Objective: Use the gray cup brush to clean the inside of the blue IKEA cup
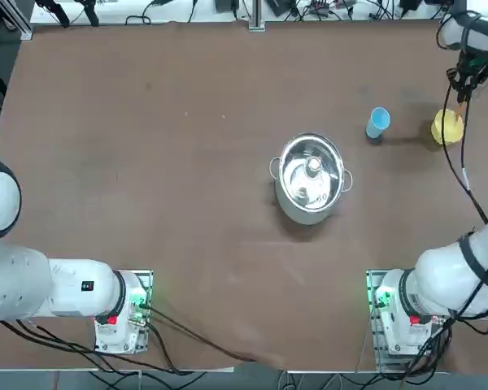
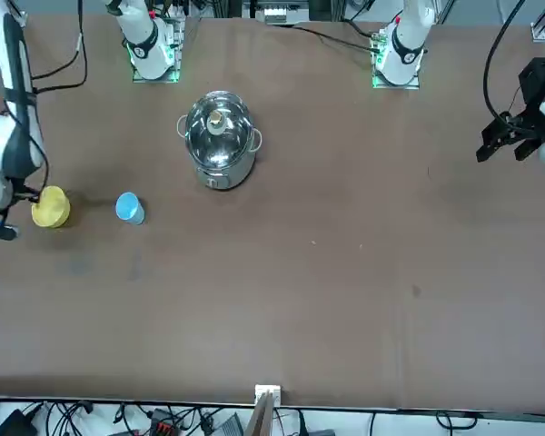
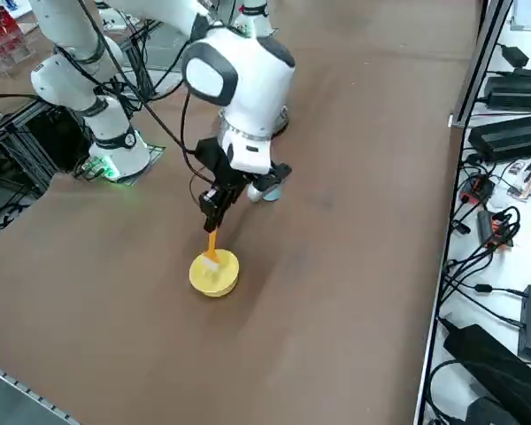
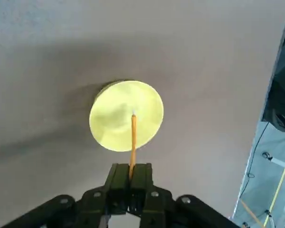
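Note:
The gray cup brush (image 4: 133, 142) shows as a thin orange stick, and my right gripper (image 4: 131, 176) is shut on its upper end. The stick slants down, its lower tip over the middle of a yellow cup (image 4: 126, 116). In the right side view the brush (image 3: 212, 243) reaches down to that cup's rim (image 3: 214, 274) below the gripper (image 3: 211, 211). The blue IKEA cup (image 1: 378, 122) stands upright on the table to the left of the yellow cup (image 1: 447, 127) as seen from above, apart from the gripper (image 1: 462, 97). The front view shows the blue cup (image 2: 129, 208) too.
A steel pot (image 1: 311, 177) with two handles stands near the table's middle, left of the blue cup. The table's right edge (image 3: 442, 221) runs well away from the yellow cup, with cables and black boxes beyond it.

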Controlling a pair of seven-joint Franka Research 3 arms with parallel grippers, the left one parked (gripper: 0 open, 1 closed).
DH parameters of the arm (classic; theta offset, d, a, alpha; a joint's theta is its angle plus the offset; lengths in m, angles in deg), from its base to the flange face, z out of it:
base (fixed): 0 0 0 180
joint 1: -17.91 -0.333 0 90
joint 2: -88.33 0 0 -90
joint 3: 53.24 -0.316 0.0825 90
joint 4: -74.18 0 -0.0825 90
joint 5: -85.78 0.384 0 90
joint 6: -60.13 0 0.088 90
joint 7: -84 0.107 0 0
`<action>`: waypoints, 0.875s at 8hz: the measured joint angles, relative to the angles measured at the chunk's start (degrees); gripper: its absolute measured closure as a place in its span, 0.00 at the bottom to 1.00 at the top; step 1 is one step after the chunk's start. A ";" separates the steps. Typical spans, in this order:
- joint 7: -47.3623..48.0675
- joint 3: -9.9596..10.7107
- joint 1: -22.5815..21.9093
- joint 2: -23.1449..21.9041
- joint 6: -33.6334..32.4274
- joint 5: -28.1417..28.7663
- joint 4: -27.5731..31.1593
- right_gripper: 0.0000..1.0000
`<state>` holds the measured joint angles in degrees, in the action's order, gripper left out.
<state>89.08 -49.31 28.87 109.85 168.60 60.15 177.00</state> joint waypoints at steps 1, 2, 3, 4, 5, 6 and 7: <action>0.04 -0.09 -0.03 -0.01 1.82 -0.81 1.50 0.97; 0.44 -0.11 -0.03 0.03 3.23 -1.54 2.72 0.97; 1.15 -0.12 -0.04 0.08 3.82 -1.74 3.47 0.97; 1.75 -0.14 -0.08 0.24 3.97 -1.76 3.81 0.97; 2.23 -0.18 -0.20 0.59 4.07 -1.76 3.84 0.96; 2.79 -0.20 -0.50 0.94 4.16 -1.76 3.84 0.96; 3.11 -0.24 -0.78 1.25 4.19 -1.77 3.83 0.91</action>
<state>92.19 -49.55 28.10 111.10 172.79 58.38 180.83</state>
